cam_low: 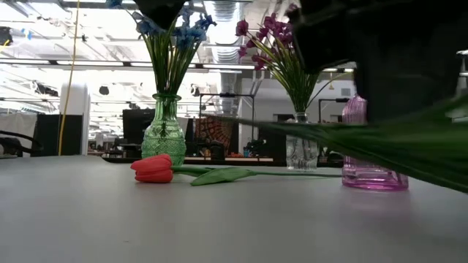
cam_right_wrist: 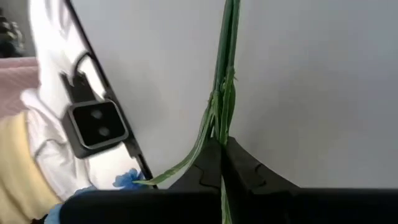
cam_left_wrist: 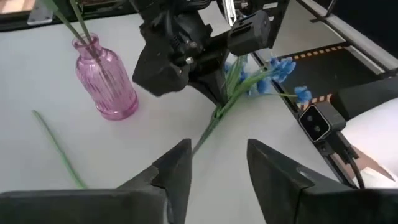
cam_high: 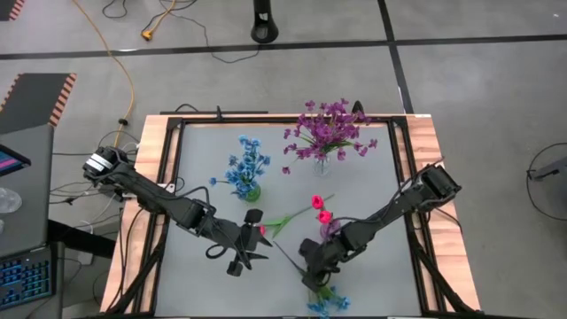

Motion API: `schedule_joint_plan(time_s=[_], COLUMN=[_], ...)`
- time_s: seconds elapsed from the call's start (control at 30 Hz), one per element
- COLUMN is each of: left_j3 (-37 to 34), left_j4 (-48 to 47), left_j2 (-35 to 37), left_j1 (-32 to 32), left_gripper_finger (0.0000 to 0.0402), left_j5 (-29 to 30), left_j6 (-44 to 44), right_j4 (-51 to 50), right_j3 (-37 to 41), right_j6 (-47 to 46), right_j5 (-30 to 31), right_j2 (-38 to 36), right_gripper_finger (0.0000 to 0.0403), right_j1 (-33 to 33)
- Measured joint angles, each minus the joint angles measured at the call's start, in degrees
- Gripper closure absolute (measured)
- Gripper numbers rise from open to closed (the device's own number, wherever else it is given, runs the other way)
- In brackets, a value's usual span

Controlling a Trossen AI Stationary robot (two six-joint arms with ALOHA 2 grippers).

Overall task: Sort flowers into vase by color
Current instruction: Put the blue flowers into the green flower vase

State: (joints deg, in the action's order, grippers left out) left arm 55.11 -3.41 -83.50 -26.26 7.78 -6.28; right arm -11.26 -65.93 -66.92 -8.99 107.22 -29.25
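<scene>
blue sprig (cam_high: 324,301): near front edge of tabletop (cam_high: 372,266), stem pinched in right claw (cam_right_wrist: 221,163), closed on it
pink tulip (cam_low: 153,167): lying flat mid-tabletop, just by left claw (cam_left_wrist: 214,171)
left claw: fingers apart, holding nothing
vases: green vase (cam_low: 164,131) w/ blue; clear vase (cam_low: 300,150) w/ purple; pink vase (cam_left_wrist: 107,78) w/ pink buds

Even, bright overhead light on the grey table (cam_high: 372,190), soft faint shadows under both arms, ceiling lights (cam_low: 219,11) glaring in the low view, near green leaves (cam_low: 380,142) a dark blur there, right wrist view washed out, stem (cam_right_wrist: 225,74) soft
</scene>
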Motion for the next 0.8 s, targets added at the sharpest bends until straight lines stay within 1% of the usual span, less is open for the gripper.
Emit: schedule_joint_plan(time_s=[0.13,0.27,0.5,0.8], left_j3=[0.0,0.0,0.0,0.0], left_j4=[0.8,2.2,3.4,3.3], left_j2=[0.0,0.0,0.0,0.0], left_j1=[0.0,0.0,0.0,0.0], left_gripper_finger=[0.0229,0.0213,0.021,0.021], left_j5=[0.5,3.3,3.4,3.0], left_j6=[2.2,3.9,7.0,10.3], right_j4=[2.6,6.2,13.0,19.5], right_j3=[0.0,0.0,0.0,0.0], right_j6=[1.1,1.0,-2.7,-11.9], right_j5=[-0.1,-0.7,-4.8,-7.9], right_j2=[0.0,0.0,0.0,0.0], right_gripper_finger=[0.0374,0.0374,0.0374,0.0374], right_j1=[1.1,2.0,4.1,6.6])
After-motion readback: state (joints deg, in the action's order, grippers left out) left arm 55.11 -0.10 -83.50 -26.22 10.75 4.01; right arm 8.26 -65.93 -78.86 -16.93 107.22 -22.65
